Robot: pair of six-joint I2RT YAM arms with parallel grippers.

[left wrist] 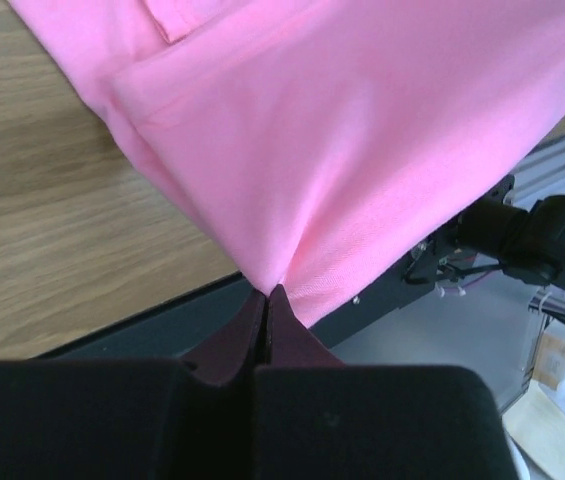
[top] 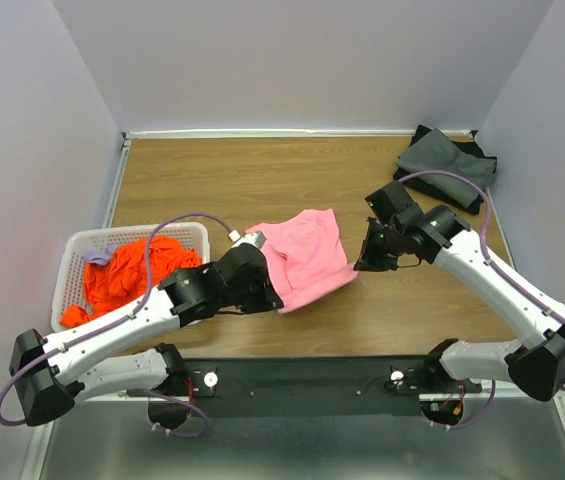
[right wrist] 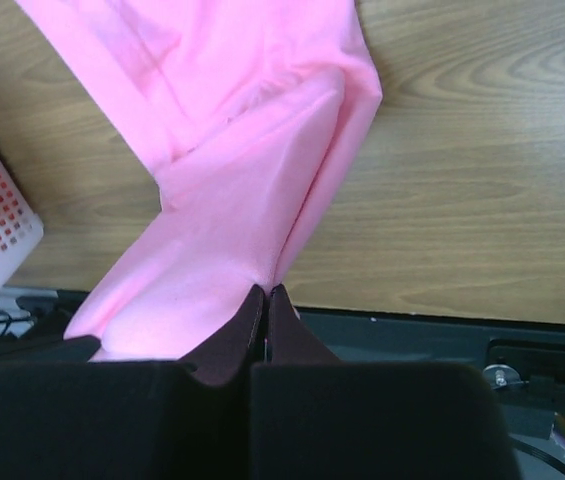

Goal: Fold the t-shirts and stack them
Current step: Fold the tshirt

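**Top view, read left to right.** At the left edge of the wooden table we saw a white slotted basket. It held a bright orange t-shirt, which was crumpled and filled most of the inside, with one fold reaching over the near rim. A small pale lilac scrap lay in the far left corner of the basket, against the orange cloth; we could not tell what it was.

Just right of the basket, the left gripper was clenched on the near left corner of the light pink t-shirt. In the left wrist view its two fingers met with the cloth pinched between them, and the fabric was drawn taut from that point. The pink t-shirt was near the middle of the table, between the two grippers, and was partly doubled over itself. We could not tell whether its near edge rested on the wood.

At the shirt's right edge the right gripper likewise grasped the cloth. The right wrist view showed its fingers pressed together on a fold.

Farthest right, in the far right corner of the table, a heap of dark grey t-shirts lay directly on the wood. It was well apart from the pink one and from both grippers.
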